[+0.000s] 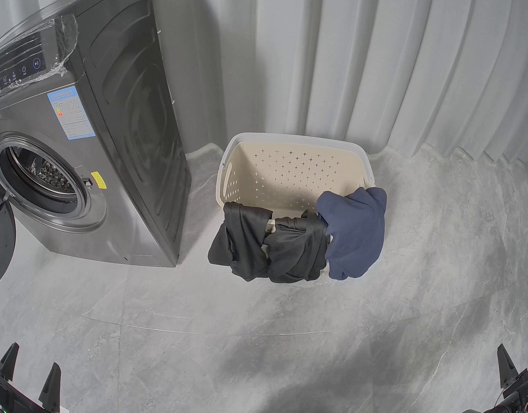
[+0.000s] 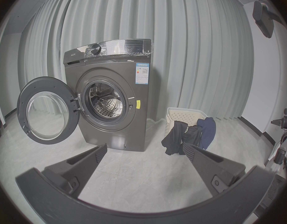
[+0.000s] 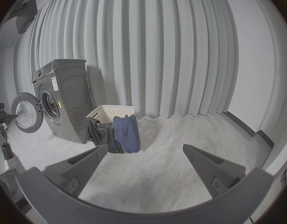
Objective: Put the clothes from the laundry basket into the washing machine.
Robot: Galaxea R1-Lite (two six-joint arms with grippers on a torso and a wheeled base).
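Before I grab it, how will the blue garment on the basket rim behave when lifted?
Probably floppy: the blue garment drapes limply over the basket rim. It may drag the black clothes beside it. The basket looks light and might tip.

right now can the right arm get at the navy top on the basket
Probably not yet: the right gripper hangs well short of the navy top. Only bare floor lies between, so nothing blocks it.
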